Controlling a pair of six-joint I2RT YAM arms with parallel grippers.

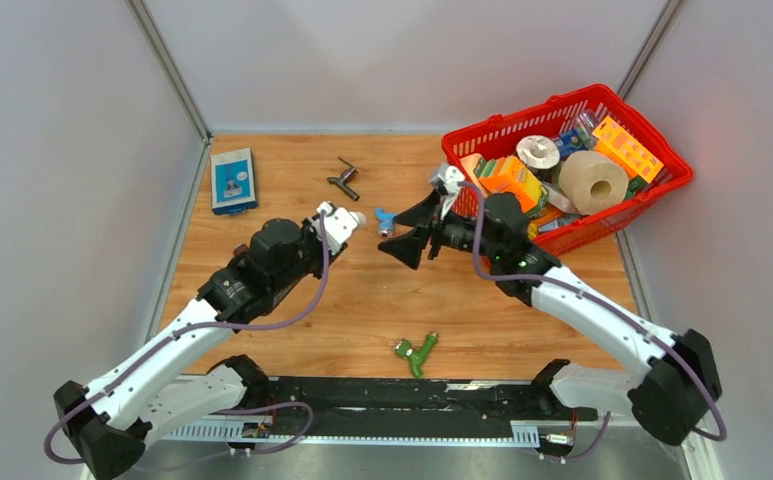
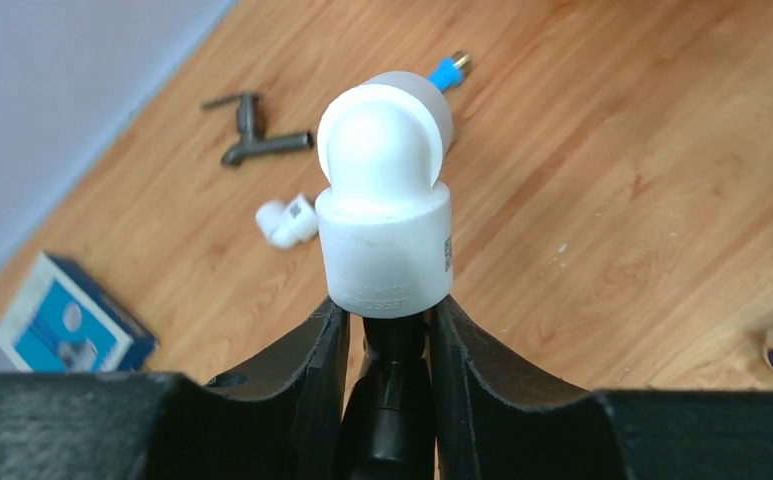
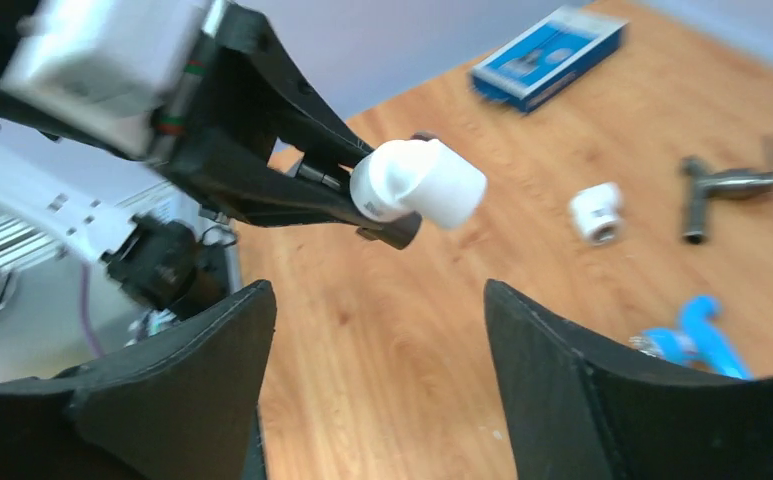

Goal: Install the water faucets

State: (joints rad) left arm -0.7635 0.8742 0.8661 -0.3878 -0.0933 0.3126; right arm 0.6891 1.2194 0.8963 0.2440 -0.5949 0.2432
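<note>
Robotics laboratory test cell: plain grey panel walls [image 1: 62,150] with metal corner posts [image 1: 167,65] enclosed a wooden bench [image 1: 522,300]; a left arm [image 1: 177,350] and a right arm [image 1: 602,315] were bolted to a black rail [image 1: 392,395] at its near edge

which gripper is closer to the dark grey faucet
Left. The left gripper is just nearside of the dark grey faucet; the right gripper sits farther off to its right.
</note>
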